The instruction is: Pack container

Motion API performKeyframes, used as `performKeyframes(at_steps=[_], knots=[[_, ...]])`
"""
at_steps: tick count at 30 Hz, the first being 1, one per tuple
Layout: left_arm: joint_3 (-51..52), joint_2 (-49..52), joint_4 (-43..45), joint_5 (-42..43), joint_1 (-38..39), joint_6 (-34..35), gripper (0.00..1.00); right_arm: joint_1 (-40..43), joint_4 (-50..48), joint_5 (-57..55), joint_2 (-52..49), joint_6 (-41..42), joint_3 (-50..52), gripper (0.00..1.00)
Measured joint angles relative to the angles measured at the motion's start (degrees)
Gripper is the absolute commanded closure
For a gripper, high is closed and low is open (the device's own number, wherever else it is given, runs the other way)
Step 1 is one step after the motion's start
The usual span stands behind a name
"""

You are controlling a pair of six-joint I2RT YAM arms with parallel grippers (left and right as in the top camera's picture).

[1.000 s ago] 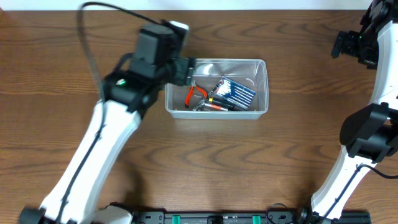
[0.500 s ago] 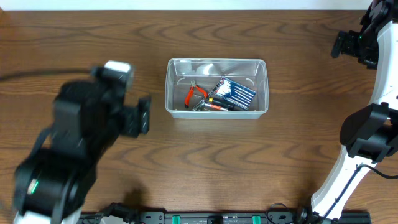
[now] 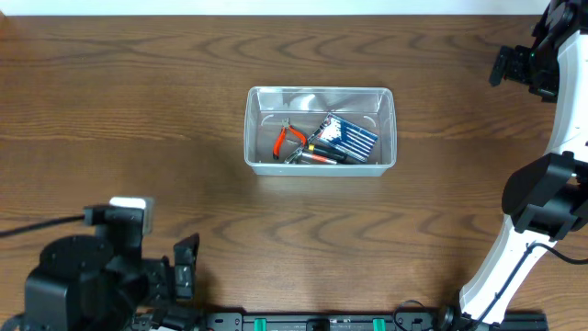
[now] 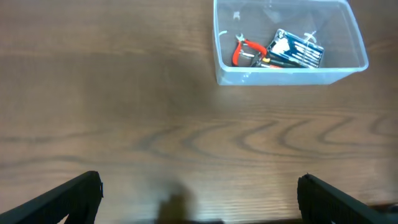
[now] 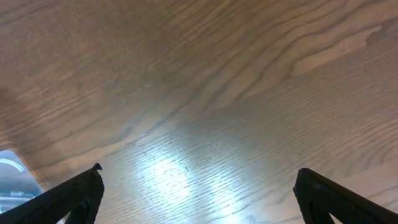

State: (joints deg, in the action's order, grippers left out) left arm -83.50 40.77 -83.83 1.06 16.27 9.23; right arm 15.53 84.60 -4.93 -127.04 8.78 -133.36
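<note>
Overhead first: the container (image 3: pixel 248 129) sits on the desk (image 3: pixel 138 110) a little above the middle of the frame. It holds red-handled pliers (image 3: pixel 288 140) at its left, a dark blue packet (image 3: pixel 351 136) at its right, and an orange-and-black tool (image 3: pixel 317 157) along its lower wall. No loose item lies on the bare wood around it. The left gripper (image 3: pixel 186 267) is at the lower left edge of the frame, well apart from the container. The right gripper (image 3: pixel 507 66) hangs at the upper right edge, also well apart.

Next, the left wrist view: the container shows in the upper right of the frame, with the same things inside. The two fingers sit in the lower corners, spread wide with only wood grain between them, so this gripper is released and carries nothing.

Last, the right wrist view: the fingers are again spread wide in the lower corners over bare desk, released and empty. Only a pale corner of the container peeks in at the lower left edge.

Judging from this, the packing looks finished or nearly so. Everything in view is already in the container, and neither gripper holds anything to add. No lid is visible, so whether a closing step is left I cannot tell.
</note>
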Motion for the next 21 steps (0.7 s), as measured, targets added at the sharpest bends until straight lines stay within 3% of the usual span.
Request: performKeyframes(at_steps=[8, 21], knots=[[0.0, -0.4, 0.0, 0.0, 0.0, 4.1, 0.02, 0.0, 0.0, 0.0, 0.0, 0.0, 0.0, 0.01], [0.5, -0.4, -0.2, 0.0, 0.0, 2.8, 0.02, 0.0, 0.0, 0.0, 0.0, 0.0, 0.0, 0.01]])
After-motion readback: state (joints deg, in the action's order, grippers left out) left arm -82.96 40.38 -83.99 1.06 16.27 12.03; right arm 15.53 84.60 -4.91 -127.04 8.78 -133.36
